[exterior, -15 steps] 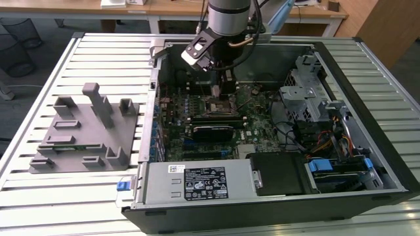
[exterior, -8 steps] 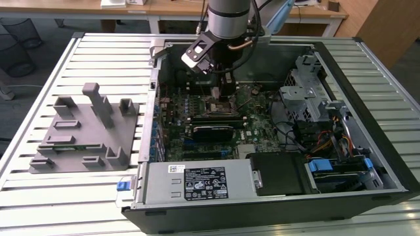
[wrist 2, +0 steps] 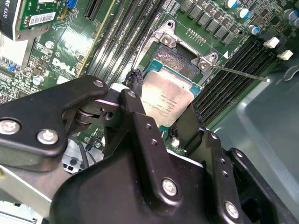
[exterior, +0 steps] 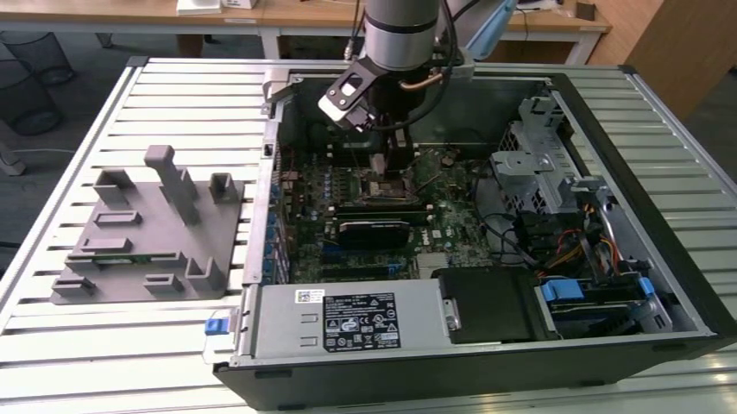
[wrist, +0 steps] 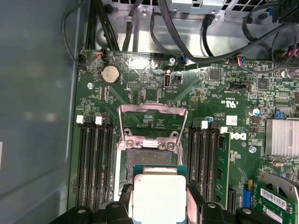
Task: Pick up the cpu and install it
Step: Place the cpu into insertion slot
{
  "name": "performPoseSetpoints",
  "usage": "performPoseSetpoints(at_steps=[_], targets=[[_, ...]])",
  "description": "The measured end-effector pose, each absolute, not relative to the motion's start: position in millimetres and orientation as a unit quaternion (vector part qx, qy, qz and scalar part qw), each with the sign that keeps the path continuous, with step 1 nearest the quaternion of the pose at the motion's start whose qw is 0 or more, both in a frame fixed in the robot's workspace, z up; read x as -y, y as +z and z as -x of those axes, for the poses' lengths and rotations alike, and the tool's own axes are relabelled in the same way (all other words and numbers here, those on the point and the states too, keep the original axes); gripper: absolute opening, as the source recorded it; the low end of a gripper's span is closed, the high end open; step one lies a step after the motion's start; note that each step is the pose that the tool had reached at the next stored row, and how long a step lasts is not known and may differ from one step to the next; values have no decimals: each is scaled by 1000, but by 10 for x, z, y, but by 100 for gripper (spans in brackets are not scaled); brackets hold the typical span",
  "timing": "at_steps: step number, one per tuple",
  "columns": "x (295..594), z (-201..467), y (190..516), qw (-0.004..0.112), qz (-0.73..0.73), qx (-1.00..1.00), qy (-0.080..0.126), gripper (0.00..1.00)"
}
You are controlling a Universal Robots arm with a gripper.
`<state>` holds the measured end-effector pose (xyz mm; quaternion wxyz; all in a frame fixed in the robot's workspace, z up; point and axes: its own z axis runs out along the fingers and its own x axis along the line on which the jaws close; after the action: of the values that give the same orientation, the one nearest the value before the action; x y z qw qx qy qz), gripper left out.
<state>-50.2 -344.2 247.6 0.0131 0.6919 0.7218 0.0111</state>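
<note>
I have the gripper [wrist: 158, 206] closed down to the width of the cpu [wrist: 156, 193]. One finger [wrist: 122, 205] is on each of two opposite edges, and the pale metal top faces up. The chip hangs over the motherboard [wrist: 219, 93], partly covering one edge of the open socket [wrist: 147, 157] and not yet seated, as far as I can judge.

To do this step well, I would square the chip's edges with the socket frame and keep it level. I would centre it before any descent, since the bare contacts look easy to damage if a corner lands first. The grip should stay light and even so the chip does not tilt.

The first wrist view shows the load plate [wrist: 153, 122] swung up and clear, with memory slots [wrist: 96, 163] flanking the socket on both sides. From that I judge the way down to be free.

The second wrist view adds the thin lever [wrist 2: 239, 74] sticking out to one side. It also shows the chip's corner lying over the dark socket opening, which lets me read the offset.

The exterior view shows the gripper [exterior: 381, 162] reaching down into the open computer case [exterior: 645, 172], towards its far side. A grey fixture [exterior: 150, 233] sits on the slatted table [exterior: 116, 345] at the exterior view's left. This is the view I use to gauge height.
</note>
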Motion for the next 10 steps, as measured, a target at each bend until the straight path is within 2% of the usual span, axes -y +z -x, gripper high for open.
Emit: performPoseSetpoints(at_steps=[10], targets=[[3442,502,2446,13,-692,-722,11,54]])
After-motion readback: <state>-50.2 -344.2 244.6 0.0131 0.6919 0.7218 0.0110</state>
